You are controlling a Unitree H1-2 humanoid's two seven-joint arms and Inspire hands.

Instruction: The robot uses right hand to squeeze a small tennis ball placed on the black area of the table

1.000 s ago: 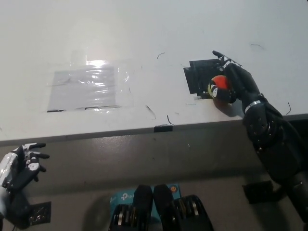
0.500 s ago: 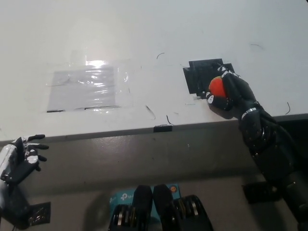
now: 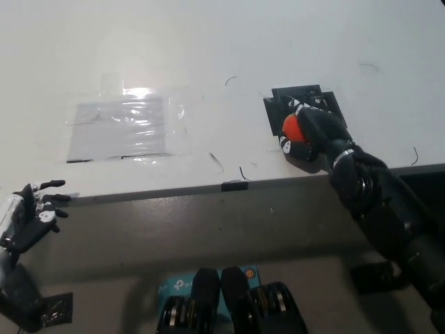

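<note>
**Right hand wrapped over orange ball on black patch**

Seen on the white table (image 3: 229,42): a black patch (image 3: 300,104) right of centre, close to the near edge, made of dark tape-like strips. On its lower part, an orange ball (image 3: 291,126), only partly visible, its left side showing bright orange, with a small dark-and-white marking just below it.

Covering the ball from the right and above: the black right hand (image 3: 313,132), fingers curled around the ball and pressed against it, palm hiding its right half. Reaching in from the bottom right corner across the table's edge: the black right arm (image 3: 389,216), with a silver ring at the wrist.

At the lower left, below the table edge and well apart from the ball: the white left hand (image 3: 31,219), moving upward, holding nothing, fingers spread and pointing toward the right.

Left of centre on the tabletop: a sheet of clear plastic film (image 3: 125,125), wrinkled, catching a bright glare near its top edge. Scattered between film and patch: thin dark scribble marks. On the table's front edge, near the middle: a small dark clip-like piece (image 3: 235,185).
</note>
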